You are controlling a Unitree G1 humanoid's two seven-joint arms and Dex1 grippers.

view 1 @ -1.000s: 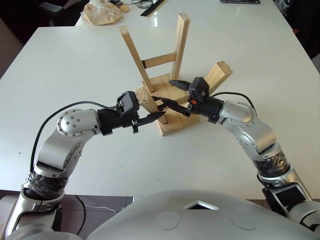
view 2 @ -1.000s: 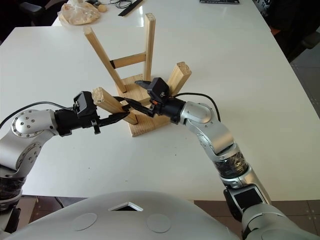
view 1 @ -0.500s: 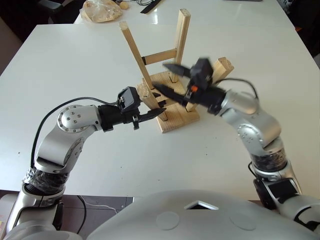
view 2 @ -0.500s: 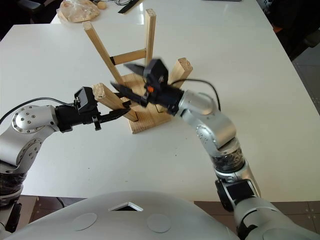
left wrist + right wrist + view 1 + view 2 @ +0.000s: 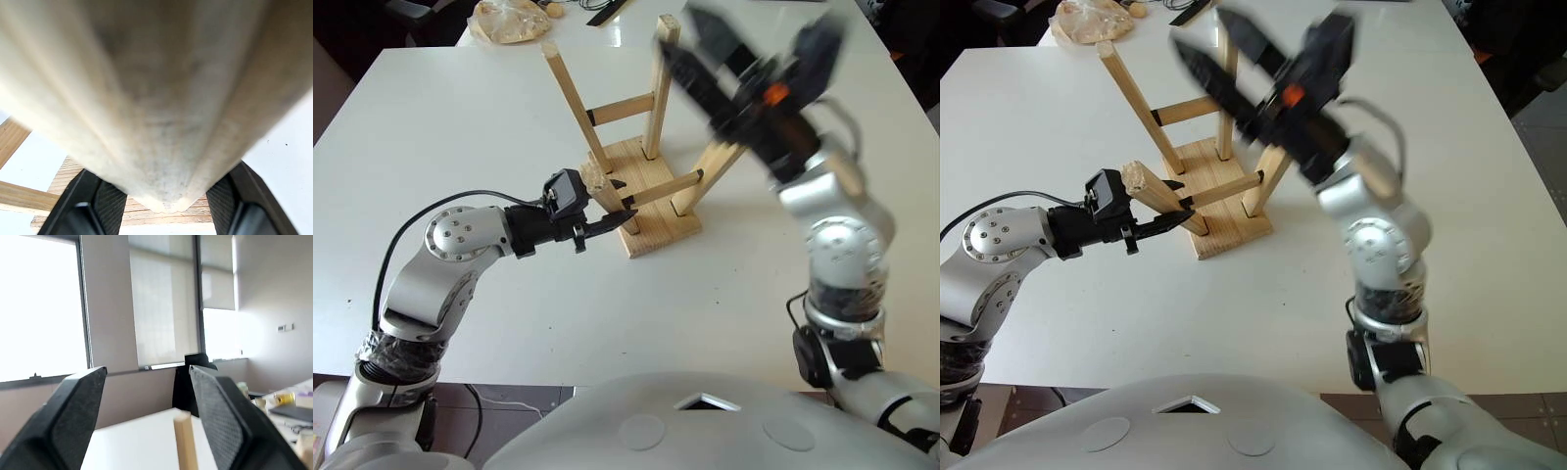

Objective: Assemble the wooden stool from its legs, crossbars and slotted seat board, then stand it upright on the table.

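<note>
The stool point(image 5: 651, 211) is sitting upside down on the table point(image 5: 460, 117), legs and crossbars seemingly fitted; the left gripper point(image 5: 625, 217) is clamping one leg point(image 5: 597, 184); the right gripper point(image 5: 146, 382) is hanging spread wide, empty; turning it upright is still waiting.

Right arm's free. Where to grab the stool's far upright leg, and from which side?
Likely the bare stretch of the far upright leg above its crossbar, coming from the robot's right with the open right pincer: square section gives flat faces, and the crossbar blocks the left side.
</note>
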